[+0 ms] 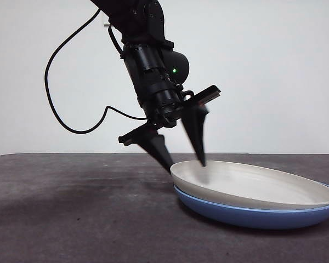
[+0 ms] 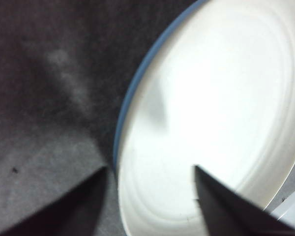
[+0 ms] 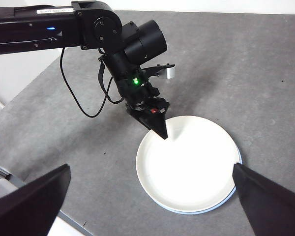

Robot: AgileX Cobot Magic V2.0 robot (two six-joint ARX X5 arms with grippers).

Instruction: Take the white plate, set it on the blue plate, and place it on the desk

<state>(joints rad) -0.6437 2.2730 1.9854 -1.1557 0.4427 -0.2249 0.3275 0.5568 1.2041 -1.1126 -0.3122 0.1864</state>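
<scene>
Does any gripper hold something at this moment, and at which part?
Nothing is held. The left gripper stands open astride the rim of the matte cream-white plate, not clamping it; the right gripper is open, away.

A: What does the left arm (image 3: 88, 27) look like?
B: Matte black throughout, with round cylindrical joints and a boxy upper link bearing a white label strip and a small blue light.
A: Any other lights?
B: A green one on the wrist housing and a red one lower, near the left gripper (image 1: 185, 164), whose two black jaws taper to sharp points.
A: Cables?
B: One thin black cable (image 1: 57, 107) loops out at 9 o'clock of the wrist
</scene>
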